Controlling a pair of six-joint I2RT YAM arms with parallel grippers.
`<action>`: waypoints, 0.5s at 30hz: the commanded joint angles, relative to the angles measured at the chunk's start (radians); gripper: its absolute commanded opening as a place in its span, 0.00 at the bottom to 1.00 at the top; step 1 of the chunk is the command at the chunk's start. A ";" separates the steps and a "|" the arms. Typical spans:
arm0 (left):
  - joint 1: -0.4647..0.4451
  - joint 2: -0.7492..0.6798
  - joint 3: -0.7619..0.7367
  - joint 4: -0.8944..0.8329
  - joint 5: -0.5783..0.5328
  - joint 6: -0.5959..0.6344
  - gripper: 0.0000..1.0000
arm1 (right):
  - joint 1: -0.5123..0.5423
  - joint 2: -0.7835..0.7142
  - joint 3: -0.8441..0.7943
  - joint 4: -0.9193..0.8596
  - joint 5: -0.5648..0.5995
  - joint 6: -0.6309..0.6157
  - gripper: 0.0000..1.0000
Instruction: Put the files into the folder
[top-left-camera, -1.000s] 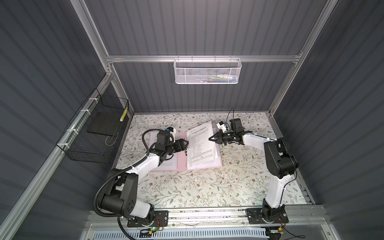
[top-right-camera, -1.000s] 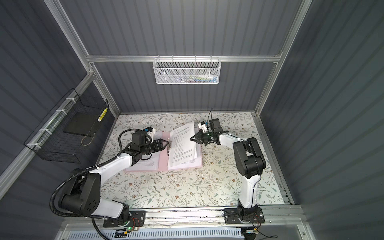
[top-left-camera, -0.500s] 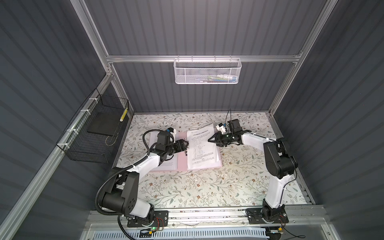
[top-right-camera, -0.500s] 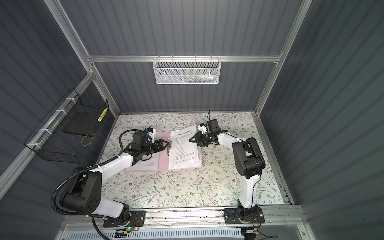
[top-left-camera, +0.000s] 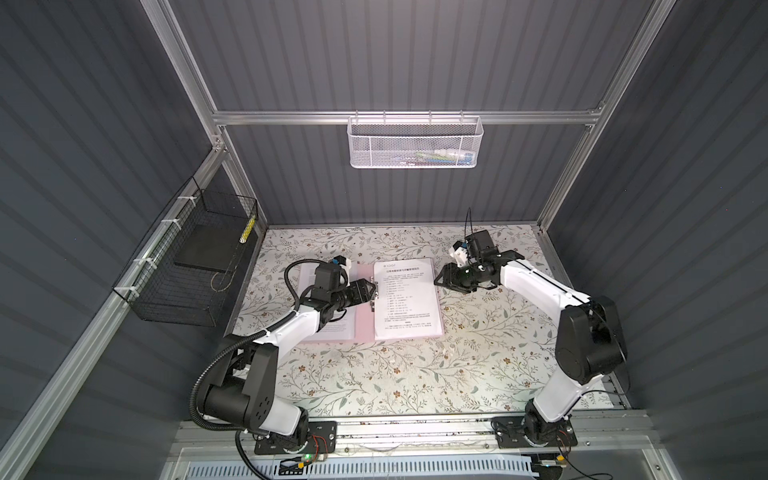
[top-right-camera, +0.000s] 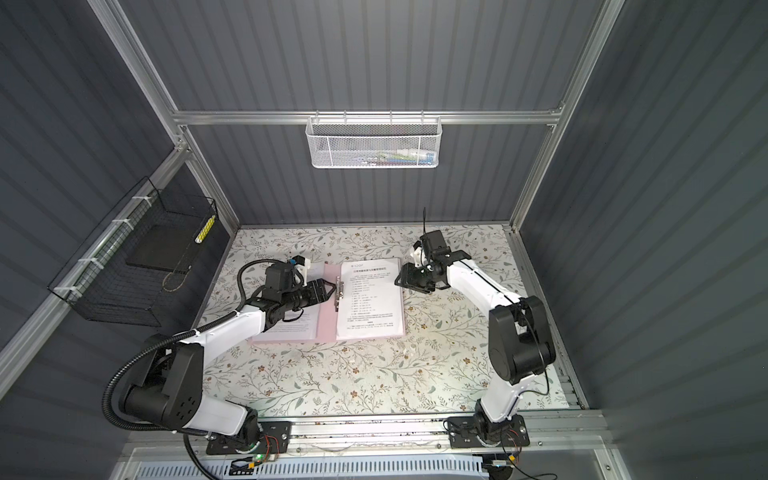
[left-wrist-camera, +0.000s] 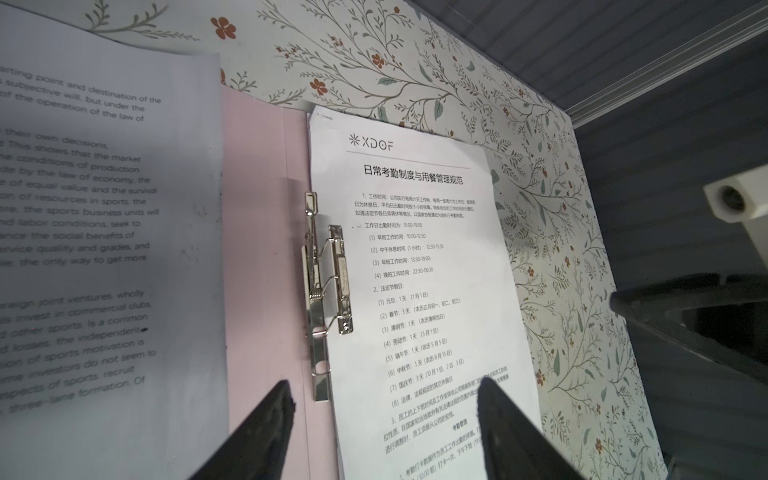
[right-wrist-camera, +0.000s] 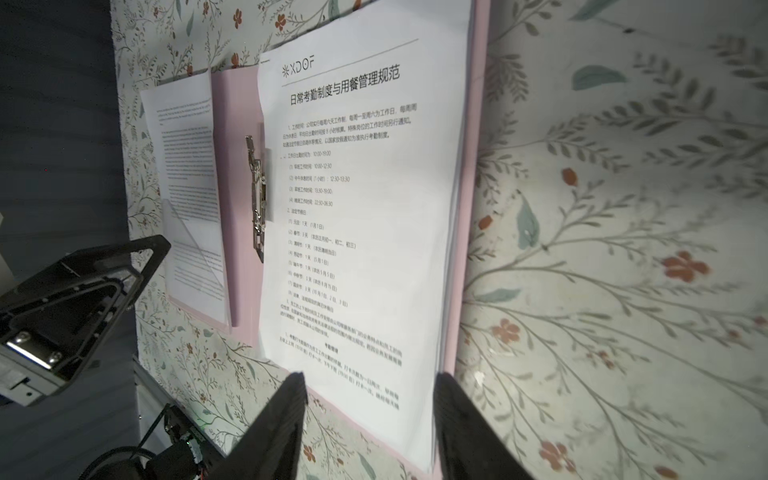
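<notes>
The pale pink folder (top-left-camera: 364, 328) (top-right-camera: 326, 318) lies open on the floral table. The files (top-left-camera: 405, 299) (top-right-camera: 370, 299), white sheets topped by a logo page, rest flat on its right half beside the metal clip (left-wrist-camera: 328, 286) (right-wrist-camera: 257, 199). Another printed sheet (left-wrist-camera: 104, 208) lies on the left half, partly under my left arm. My left gripper (top-left-camera: 374, 291) (left-wrist-camera: 382, 388) hovers open over the spine near the clip, holding nothing. My right gripper (top-left-camera: 438, 278) (right-wrist-camera: 370, 380) stands open at the files' far right edge, apart from the paper.
A black wire basket (top-left-camera: 199, 266) holding a dark slab hangs on the left wall. A white mesh basket (top-left-camera: 415, 143) hangs on the back wall. Floral tabletop (top-left-camera: 415, 374) stretches in front of the folder.
My right gripper opened and let go of the files' raised far corner; the sheets dropped flat onto the folder's right half. The left gripper stayed put.
</notes>
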 joint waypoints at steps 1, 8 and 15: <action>0.005 -0.024 0.020 -0.018 -0.023 0.036 0.71 | -0.007 -0.100 0.003 -0.142 0.139 -0.076 0.53; 0.005 0.023 0.079 -0.032 -0.098 0.099 0.67 | 0.009 -0.152 -0.024 0.082 -0.147 0.031 0.45; 0.005 0.117 0.178 -0.016 -0.120 0.127 0.64 | 0.049 0.002 -0.014 0.257 -0.279 0.119 0.00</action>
